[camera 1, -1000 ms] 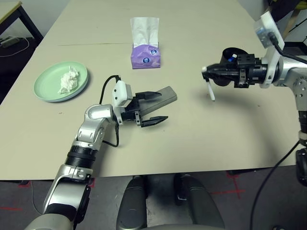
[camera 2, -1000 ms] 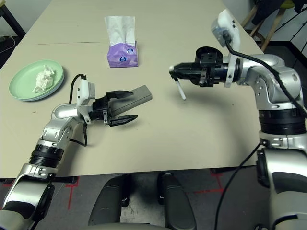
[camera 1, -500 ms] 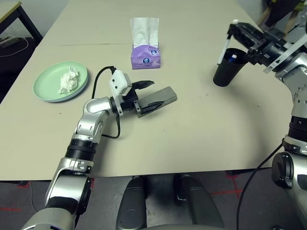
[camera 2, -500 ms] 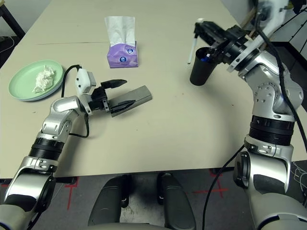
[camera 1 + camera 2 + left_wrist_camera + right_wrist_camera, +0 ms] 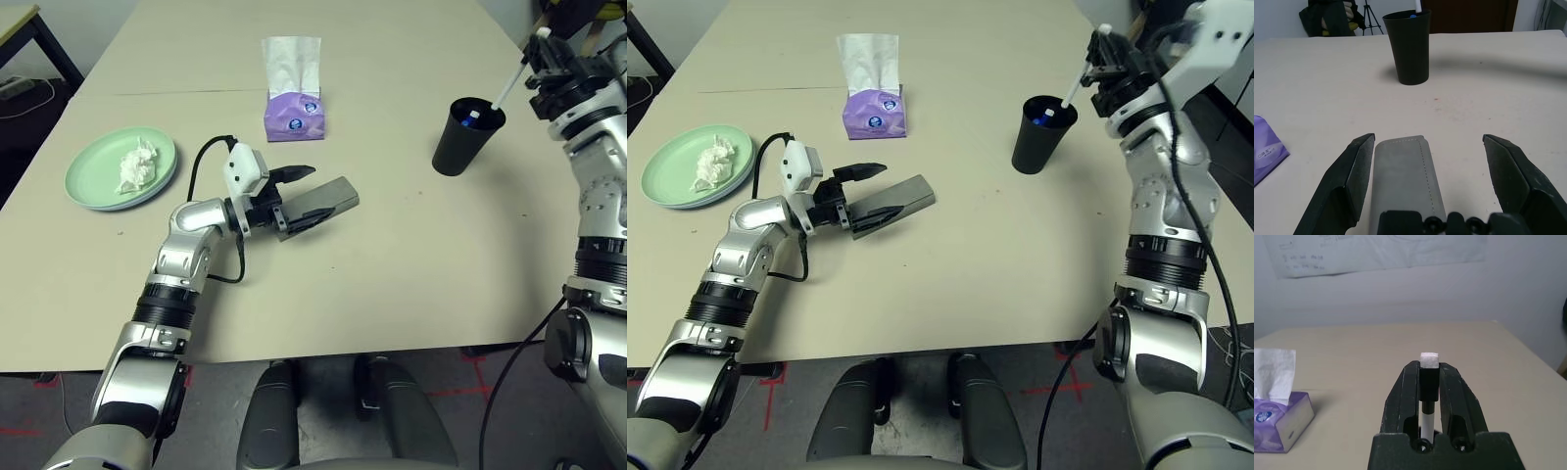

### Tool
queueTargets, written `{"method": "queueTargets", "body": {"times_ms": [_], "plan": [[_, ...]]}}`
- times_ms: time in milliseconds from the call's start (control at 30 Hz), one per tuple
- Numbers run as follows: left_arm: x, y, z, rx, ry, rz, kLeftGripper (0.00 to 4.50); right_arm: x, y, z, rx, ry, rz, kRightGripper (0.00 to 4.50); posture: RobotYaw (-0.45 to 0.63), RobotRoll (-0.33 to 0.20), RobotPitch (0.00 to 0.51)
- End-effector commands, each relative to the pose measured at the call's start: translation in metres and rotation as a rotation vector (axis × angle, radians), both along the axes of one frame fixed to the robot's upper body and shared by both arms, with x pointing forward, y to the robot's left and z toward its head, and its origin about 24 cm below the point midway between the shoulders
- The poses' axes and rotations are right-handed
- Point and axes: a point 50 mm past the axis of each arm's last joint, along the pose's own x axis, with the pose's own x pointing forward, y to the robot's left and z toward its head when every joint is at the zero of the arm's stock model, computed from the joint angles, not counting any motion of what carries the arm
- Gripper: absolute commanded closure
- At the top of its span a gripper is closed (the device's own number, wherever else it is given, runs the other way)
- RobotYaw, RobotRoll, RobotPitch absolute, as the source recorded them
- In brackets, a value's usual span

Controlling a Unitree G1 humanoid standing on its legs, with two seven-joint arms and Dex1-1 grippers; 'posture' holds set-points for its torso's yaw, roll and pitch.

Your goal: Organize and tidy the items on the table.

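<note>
The left gripper [image 5: 299,193] lies low over the beige tabletop [image 5: 392,284], nearest the robot, pointing level toward the right. Its jaws stand wide, one black finger on either side of the near end of the grey glasses case [image 5: 323,201]; in the left wrist view the case [image 5: 1405,181] lies flat between the fingers [image 5: 1352,181], close beside one and well apart from the other, and no grip is made on it.

At the same depth, well to the left, a pale green plate [image 5: 93,181] rests on the tabletop near its left edge, with a light blue rim showing beneath it. A crumpled white tissue [image 5: 134,165] lies on the plate.

Further back on the right, the black cup [image 5: 463,135] stands upright, with a blue-tipped pen [image 5: 473,114] showing at its mouth. The right gripper [image 5: 541,49] is raised above and just beyond the cup, jaws closed on a white pen [image 5: 507,86]. This pen slants down toward the cup's mouth; its lower end is inside the rim. The right wrist view shows the pen's white end [image 5: 1428,359] pinched between the two fingers.

Furthest back, near the middle, the purple tissue box [image 5: 292,115] stands with a white tissue rising from its top, just in front of the thin seam line [image 5: 186,92].
</note>
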Motion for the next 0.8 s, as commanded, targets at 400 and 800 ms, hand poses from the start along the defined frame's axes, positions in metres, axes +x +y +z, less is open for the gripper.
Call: {"method": "queueTargets", "body": {"times_ms": [400, 800], "plan": [[0.000, 0.001, -0.001, 0.004, 0.004, 0.003, 0.00, 0.002, 0.001, -0.008, -0.038, 0.064, -0.022, 2.62, 0.04, 0.000, 0.134], [0.002, 0.007, 0.006, -0.061, -0.024, 0.103, 0.00, -0.037, 0.023, -0.053, -0.098, -0.026, 0.331, 0.02, 0.04, 0.000, 0.133]]}}
